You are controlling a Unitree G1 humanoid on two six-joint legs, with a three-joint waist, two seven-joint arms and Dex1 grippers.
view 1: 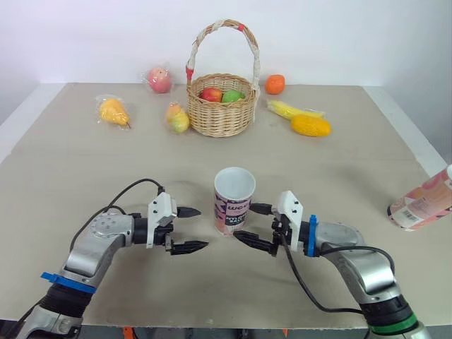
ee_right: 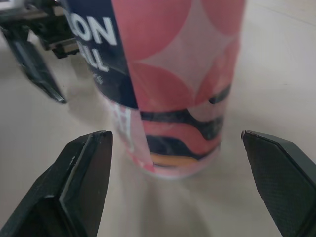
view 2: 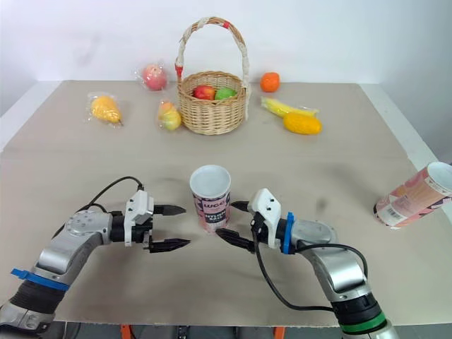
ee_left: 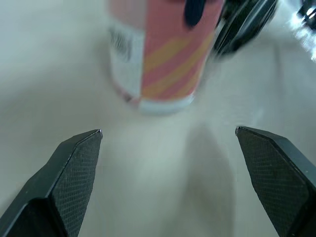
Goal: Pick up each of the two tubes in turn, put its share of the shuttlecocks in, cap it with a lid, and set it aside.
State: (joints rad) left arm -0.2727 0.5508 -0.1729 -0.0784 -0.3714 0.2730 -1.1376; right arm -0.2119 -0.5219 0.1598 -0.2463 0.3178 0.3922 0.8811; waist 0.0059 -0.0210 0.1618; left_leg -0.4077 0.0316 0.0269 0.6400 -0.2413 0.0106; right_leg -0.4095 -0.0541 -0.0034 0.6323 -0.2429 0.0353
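One tube (view 1: pixel 234 201) stands upright near the front middle of the table (view 1: pixel 85 183), with its open mouth up, between the two grippers. The left gripper (view 1: pixel 201 228) is on the tube's left side. Its fingers are spread wide and hold nothing, and the tips are just beside the tube but apart from it. The right gripper (view 1: pixel 244 222) is also wide open and empty. Its fingers point at the lower part of the tube from the right, very near to it, and I cannot tell if they touch it. A second tube (view 2: pixel 413 198) stands upright at the right edge of the table, well apart from the first. Further back stands a basket (view 1: pixel 222 113) with fruit inside. A pear (view 1: pixel 113 111) and an apple (view 1: pixel 159 80) lie left of it, and a banana (view 1: pixel 293 109), a mango (view 1: pixel 311 126) and an orange (view 1: pixel 275 84) lie right of it.
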